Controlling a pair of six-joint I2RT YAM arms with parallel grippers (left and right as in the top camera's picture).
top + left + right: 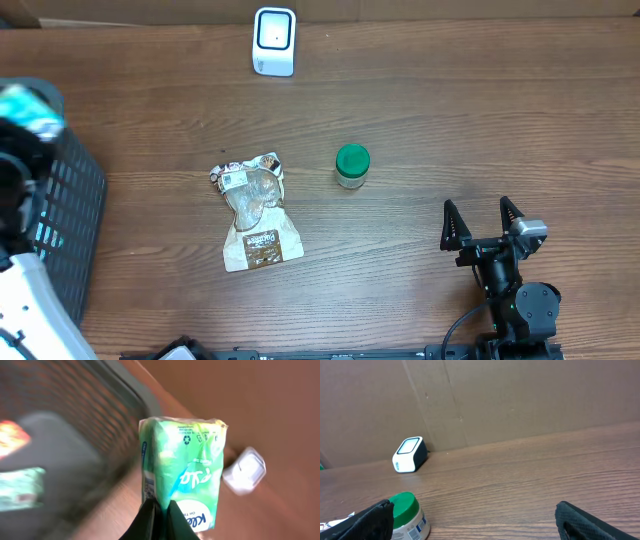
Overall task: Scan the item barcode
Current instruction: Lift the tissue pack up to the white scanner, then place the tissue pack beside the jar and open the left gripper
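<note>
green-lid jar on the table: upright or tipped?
Upright. The green-lid jar stands on its base, lid on top; the right wrist view shows that from the side.

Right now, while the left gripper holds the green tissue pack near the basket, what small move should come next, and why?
Probably carry the Kleenex tissue pack over to the table. The left gripper is shut on the pack over by the basket, well away from the scanner, so no barcode can be read yet.
</note>
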